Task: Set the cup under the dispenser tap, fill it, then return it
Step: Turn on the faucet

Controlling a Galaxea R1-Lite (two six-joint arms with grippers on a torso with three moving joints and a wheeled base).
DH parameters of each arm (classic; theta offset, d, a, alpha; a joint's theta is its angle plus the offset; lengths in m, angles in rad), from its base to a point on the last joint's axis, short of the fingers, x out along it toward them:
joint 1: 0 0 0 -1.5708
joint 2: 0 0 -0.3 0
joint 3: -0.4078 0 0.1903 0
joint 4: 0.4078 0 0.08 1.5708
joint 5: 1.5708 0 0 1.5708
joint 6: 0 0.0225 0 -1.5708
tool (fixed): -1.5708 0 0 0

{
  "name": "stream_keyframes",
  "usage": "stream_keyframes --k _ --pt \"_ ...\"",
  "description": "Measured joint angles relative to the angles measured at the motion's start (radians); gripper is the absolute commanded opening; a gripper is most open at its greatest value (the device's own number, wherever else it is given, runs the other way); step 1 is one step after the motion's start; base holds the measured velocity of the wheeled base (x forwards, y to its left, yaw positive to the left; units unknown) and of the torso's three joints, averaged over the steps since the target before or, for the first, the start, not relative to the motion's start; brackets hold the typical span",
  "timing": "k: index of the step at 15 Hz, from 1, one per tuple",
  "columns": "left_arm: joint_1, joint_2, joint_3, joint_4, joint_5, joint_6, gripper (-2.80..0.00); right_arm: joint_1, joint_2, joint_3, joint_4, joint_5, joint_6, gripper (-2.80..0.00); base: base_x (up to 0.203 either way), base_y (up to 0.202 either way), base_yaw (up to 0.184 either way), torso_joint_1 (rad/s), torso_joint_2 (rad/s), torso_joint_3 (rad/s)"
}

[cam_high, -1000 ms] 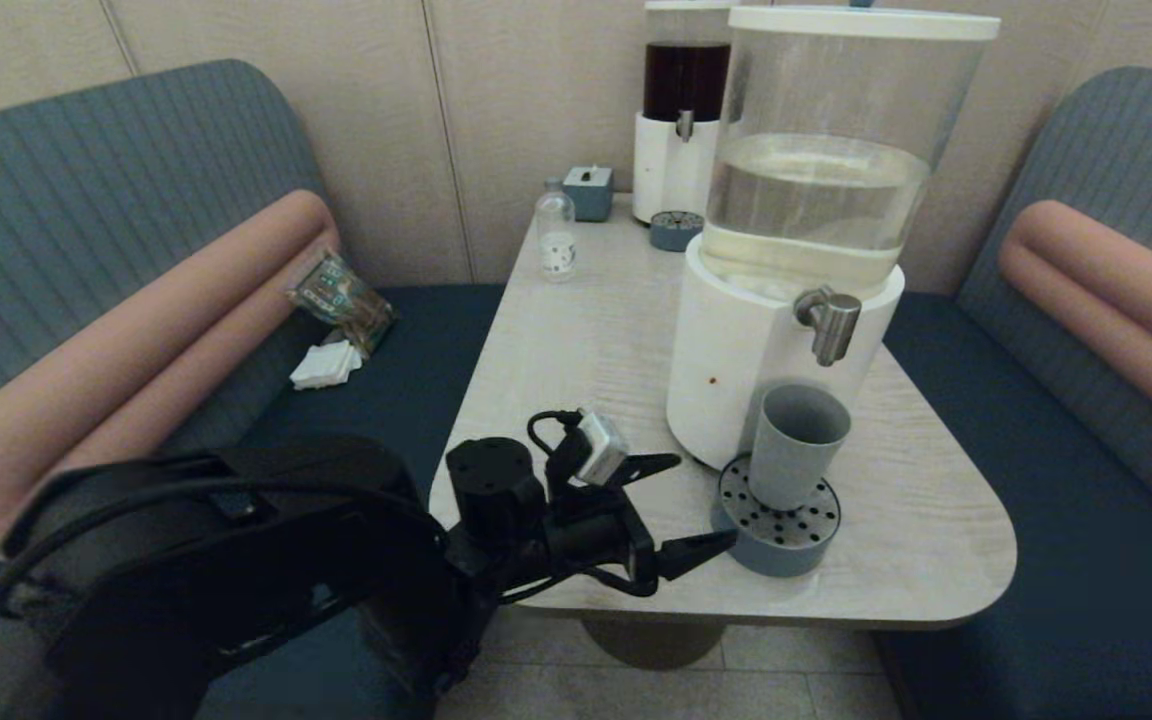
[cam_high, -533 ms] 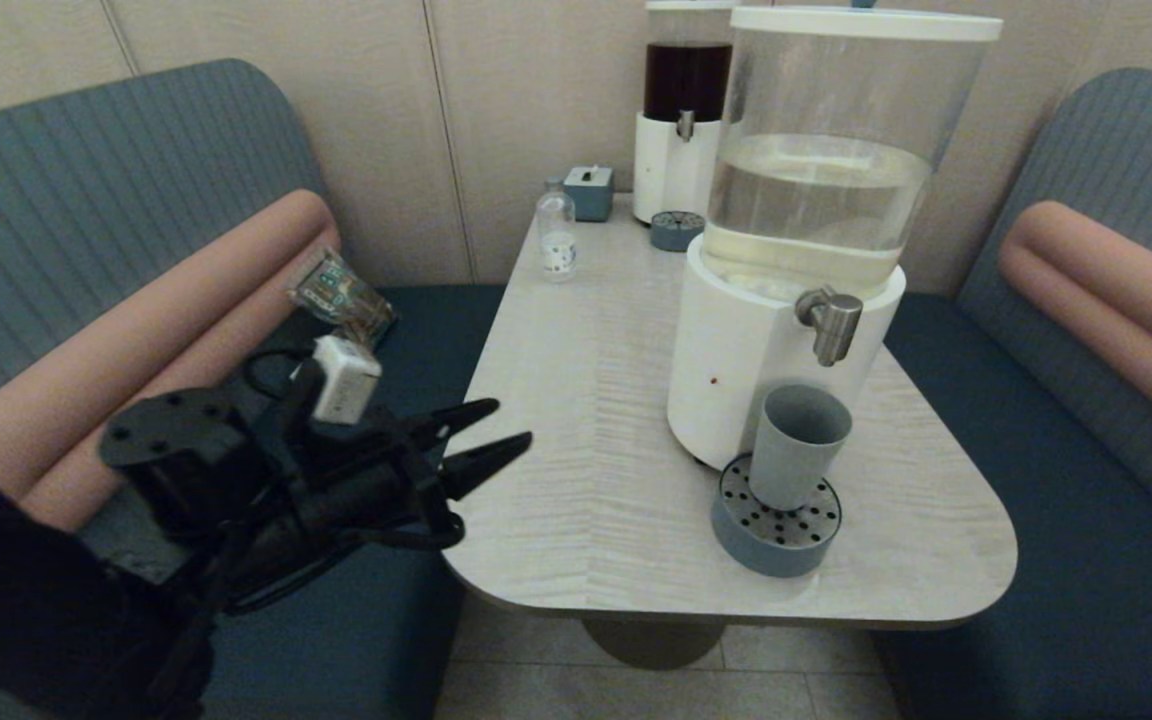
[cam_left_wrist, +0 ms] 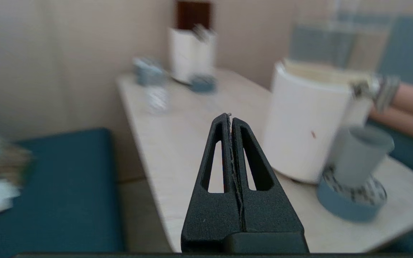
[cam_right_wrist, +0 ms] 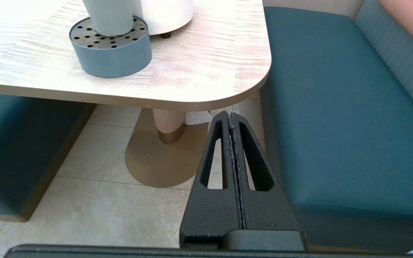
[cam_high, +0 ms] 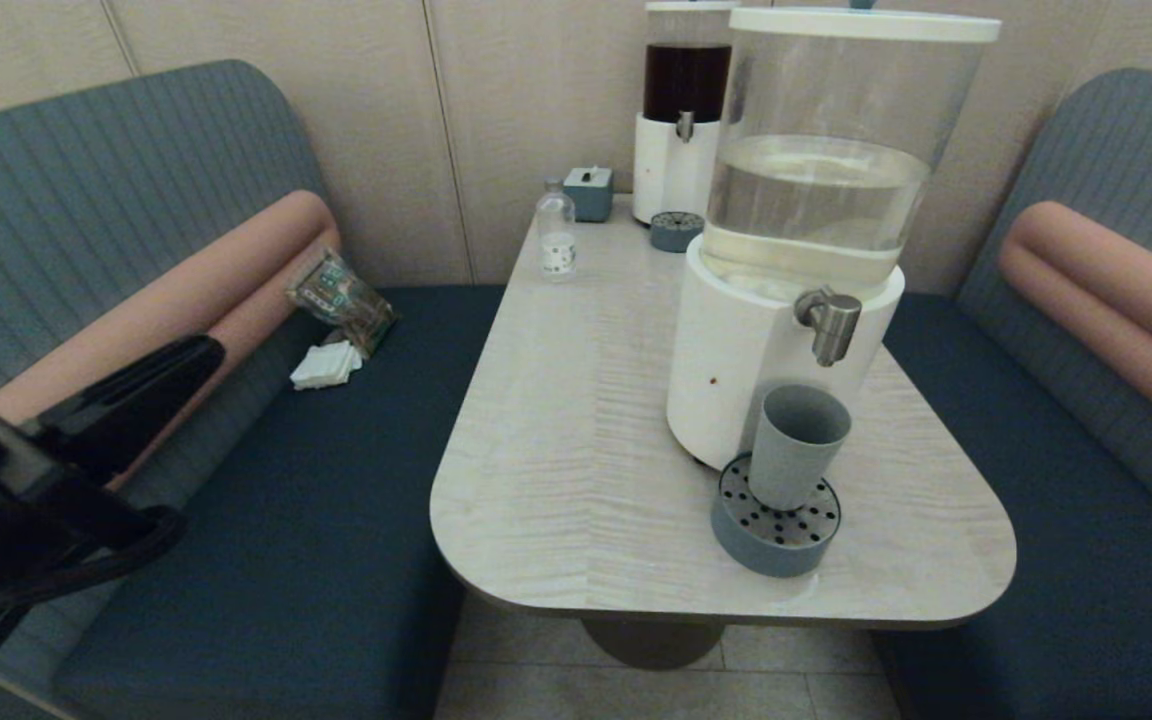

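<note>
The cup (cam_high: 796,443) stands on the round drip tray (cam_high: 774,546) beneath the dispenser tap (cam_high: 829,320) on the table (cam_high: 576,440). The left gripper (cam_left_wrist: 231,123), pressed closed and empty, hangs beside the table; the right gripper (cam_right_wrist: 231,122), likewise closed and empty, sits low. Filling appears next, calling for the tap.

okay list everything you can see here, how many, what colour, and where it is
cup: 1, grey-blue, upright on the drip tray below the dispenser tap
dispenser tap: 1, steel, front of the clear-liquid dispenser
drip tray: 1, grey-blue, table's near right
clear-liquid dispenser: 1, white base, table's right
dark-liquid dispenser: 1, table's far end
small tray: 1, before it
bottle: 1, clear, far left
box: 1, grey-blue, far left
left gripper: shut, left of the table
right gripper: shut, below table height
</note>
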Motion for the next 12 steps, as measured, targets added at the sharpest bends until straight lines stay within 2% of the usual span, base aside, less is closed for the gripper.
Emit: stream_keyframes --k 2,5,8,10,12 --pt "0.032 -0.172 -0.005 0.150 0.059 -0.002 -2.80 0.000 0.000 0.000 0.000 0.000 0.001 -2.80 0.000 0.000 0.000 0.000 0.00 0.000" --pt "0.089 -0.395 -0.015 0.348 0.096 -0.003 -2.80 0.000 0.000 0.000 0.000 0.000 0.000 -2.80 0.000 0.000 0.000 0.000 0.00 0.000" --pt "0.126 -0.583 -0.007 0.486 0.092 0.002 -2.80 0.000 0.000 0.000 0.000 0.000 0.000 -2.80 0.000 0.000 0.000 0.000 0.00 0.000" --pt "0.136 -0.707 -0.008 0.619 0.063 0.007 -2.80 0.000 0.000 0.000 0.000 0.000 0.000 -2.80 0.000 0.000 0.000 0.000 0.00 0.000" --pt "0.139 -0.849 -0.013 0.815 0.031 0.043 -2.80 0.000 0.000 0.000 0.000 0.000 0.000 -2.80 0.000 0.000 0.000 0.000 0.00 0.000"
